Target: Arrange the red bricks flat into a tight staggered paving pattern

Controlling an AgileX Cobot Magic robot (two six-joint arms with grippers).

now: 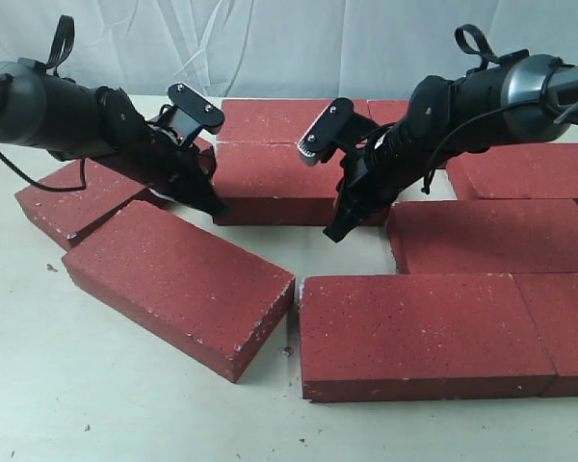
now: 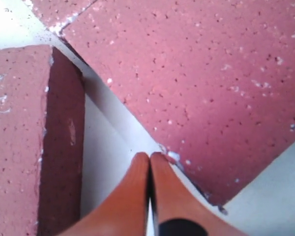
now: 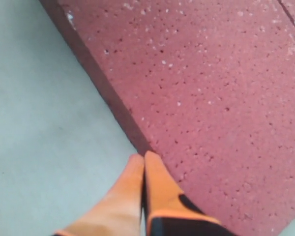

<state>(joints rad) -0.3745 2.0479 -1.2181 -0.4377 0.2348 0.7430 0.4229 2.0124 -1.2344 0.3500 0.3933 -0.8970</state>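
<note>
Several red bricks lie flat on the pale table [image 1: 96, 404]. One red brick [image 1: 173, 279] sits skewed at the front left, and another [image 1: 72, 204] lies behind it. My left gripper [image 1: 216, 206] is shut and empty, its tip down at the front-left corner of the middle brick [image 1: 270, 178]. In the left wrist view the shut fingertips [image 2: 150, 156] rest beside that chipped corner [image 2: 173, 156]. My right gripper [image 1: 333, 234] is shut and empty at the middle brick's front edge, short of its right corner. In the right wrist view its tips [image 3: 143, 157] touch a brick's edge [image 3: 137, 137].
A back brick [image 1: 270, 120] adjoins the middle one. To the right lie a brick [image 1: 491, 236] and another behind it [image 1: 530, 168]. Two bricks [image 1: 414, 327] [image 1: 564, 322] lie end to end at the front. A white cloth backdrop [image 1: 270, 38] hangs behind.
</note>
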